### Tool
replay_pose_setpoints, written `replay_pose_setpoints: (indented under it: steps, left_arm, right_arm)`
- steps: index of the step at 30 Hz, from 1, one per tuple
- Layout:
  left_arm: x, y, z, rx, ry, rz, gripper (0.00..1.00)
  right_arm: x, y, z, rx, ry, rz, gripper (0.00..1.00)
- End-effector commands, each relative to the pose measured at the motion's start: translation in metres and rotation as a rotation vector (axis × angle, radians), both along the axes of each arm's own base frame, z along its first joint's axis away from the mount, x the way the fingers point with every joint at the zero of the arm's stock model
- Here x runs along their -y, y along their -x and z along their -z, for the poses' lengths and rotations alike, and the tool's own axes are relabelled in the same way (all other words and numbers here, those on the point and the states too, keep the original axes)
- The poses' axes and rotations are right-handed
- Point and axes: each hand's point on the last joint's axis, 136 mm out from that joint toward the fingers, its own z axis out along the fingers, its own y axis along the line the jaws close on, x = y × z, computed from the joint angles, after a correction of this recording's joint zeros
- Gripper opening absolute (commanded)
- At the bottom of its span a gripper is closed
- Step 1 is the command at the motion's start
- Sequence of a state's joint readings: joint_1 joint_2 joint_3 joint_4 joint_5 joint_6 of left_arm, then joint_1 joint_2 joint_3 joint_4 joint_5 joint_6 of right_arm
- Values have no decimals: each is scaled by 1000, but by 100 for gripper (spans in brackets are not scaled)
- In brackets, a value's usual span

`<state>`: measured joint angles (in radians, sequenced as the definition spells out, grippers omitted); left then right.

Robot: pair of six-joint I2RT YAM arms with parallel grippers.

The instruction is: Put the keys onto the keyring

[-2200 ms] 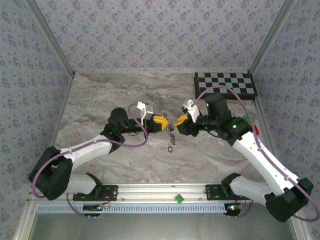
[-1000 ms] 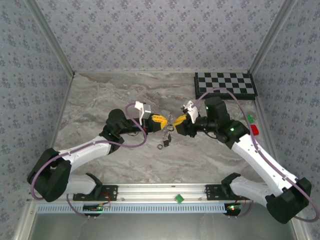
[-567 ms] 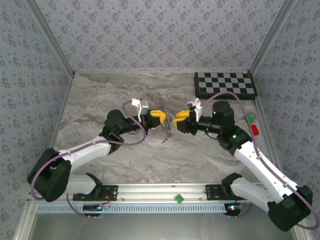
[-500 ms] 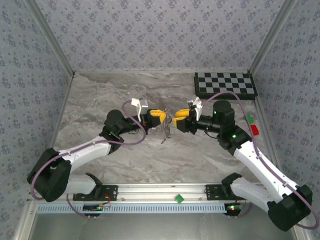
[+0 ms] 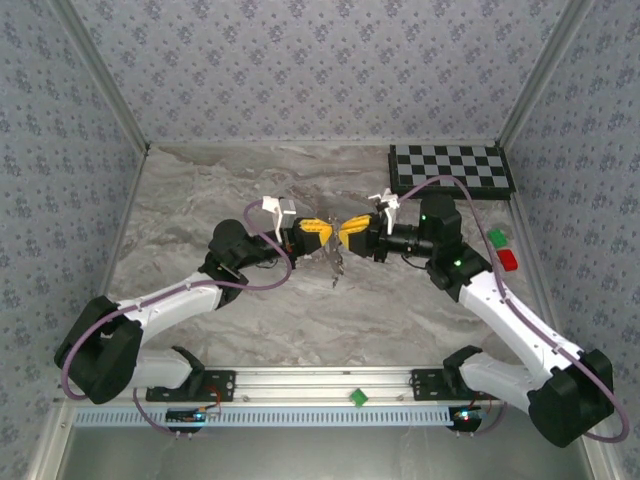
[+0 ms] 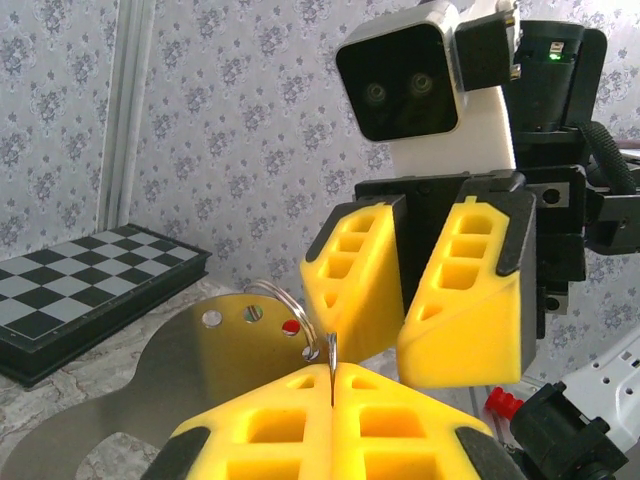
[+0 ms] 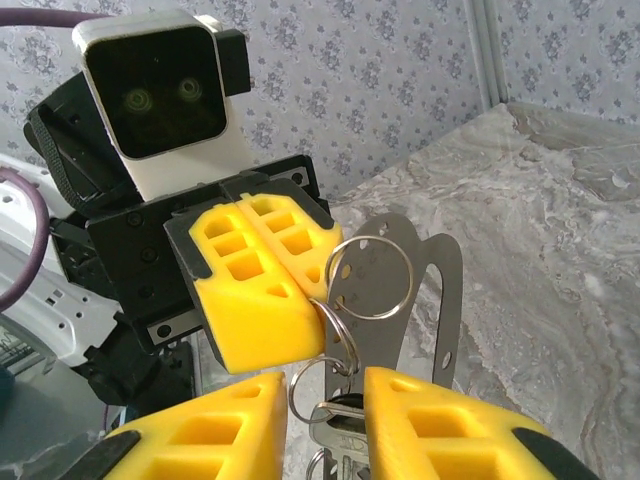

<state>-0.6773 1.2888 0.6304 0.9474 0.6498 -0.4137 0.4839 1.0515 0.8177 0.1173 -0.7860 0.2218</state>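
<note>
Top external shows the marble table [image 5: 200, 200] with both arms meeting above its middle. The left gripper [image 5: 326, 236] is clamped tight on the keyring [image 7: 372, 277], holding it up in the air, and a flat metal tag [image 7: 425, 300] hangs just behind the ring. The right gripper [image 5: 343, 236] faces it tip to tip. Its fingers [image 7: 215, 430] sit a little apart on either side of the keys [image 7: 340, 408] dangling below the ring. Whether they actually pinch anything, I can't tell.

Yellow left tool [image 5: 328, 240], silvery-grey keyring [image 7: 372, 238], black-and-white chequered board [image 5: 452, 168], grey-marbled table [image 5: 230, 190]
</note>
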Motion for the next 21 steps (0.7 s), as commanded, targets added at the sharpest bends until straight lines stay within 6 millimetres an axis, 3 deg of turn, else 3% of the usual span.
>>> replay_pose_setpoints:
  steps: [1,21]
  left_arm:
    - [-2,11,-26,72,66,25,0]
    - [0,15,-26,80,60,51,0]
  right_arm:
    - [-3,1,-19,34,-37,-29,24]
    - [-10,-2,-17,11,-31,-67,15]
